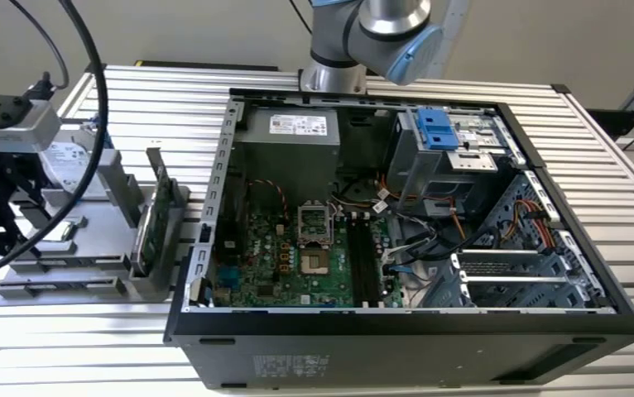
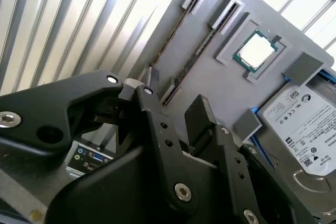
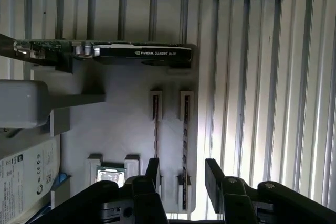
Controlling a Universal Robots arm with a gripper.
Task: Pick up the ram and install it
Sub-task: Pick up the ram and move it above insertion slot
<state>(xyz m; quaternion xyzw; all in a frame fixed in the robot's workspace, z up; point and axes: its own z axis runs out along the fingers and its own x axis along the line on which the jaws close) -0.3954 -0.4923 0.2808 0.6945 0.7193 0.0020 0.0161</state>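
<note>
In the exterior view, a gray plastic holder [image 1: 58, 285] lies on the ribbed metal desk [image 1: 74, 356], at 9 o'clock from the open computer case [image 1: 405, 356]. In the first wrist view, the gripper [image 3: 182, 174] spreads its black fingers [image 3: 212, 177] wide. The ram [image 3: 185, 129], a thin dark stick seen edge-on, stands in a holder slot, lined up with their gap, one end hidden.

Strong glare, gripper [image 3: 181, 166] dark and backlit.
</note>
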